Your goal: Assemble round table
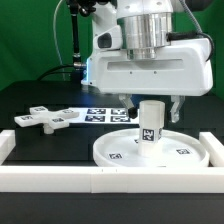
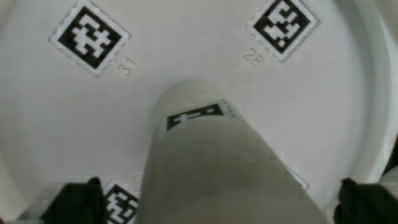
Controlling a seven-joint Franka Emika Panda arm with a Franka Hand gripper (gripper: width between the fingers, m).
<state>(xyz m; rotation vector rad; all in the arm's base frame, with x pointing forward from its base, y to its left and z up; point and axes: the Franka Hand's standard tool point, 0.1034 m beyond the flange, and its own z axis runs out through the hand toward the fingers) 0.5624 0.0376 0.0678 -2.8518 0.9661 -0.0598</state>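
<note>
Gripper [image 1: 154, 108] spread wide, its fingers [image 2: 80, 200] flanking the upright leg [image 1: 150, 126] with gaps both sides. Leg stands mid-way on the round disc [image 1: 100, 148], lower middle of the exterior view; white rim [image 1: 100, 181] runs just below, foot piece [image 1: 45, 120] well left.

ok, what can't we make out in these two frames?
Joint between short white cylindrical leg and large round white plastic disc: too small in exterior view; leg's own body hides it in wrist view.
Gripper fingertips: cut off by the wrist view's edge.
Flat white cross-shaped foot piece: tag patterns too small, exterior view.
Marker board: partly hidden behind leg, exterior view.
</note>
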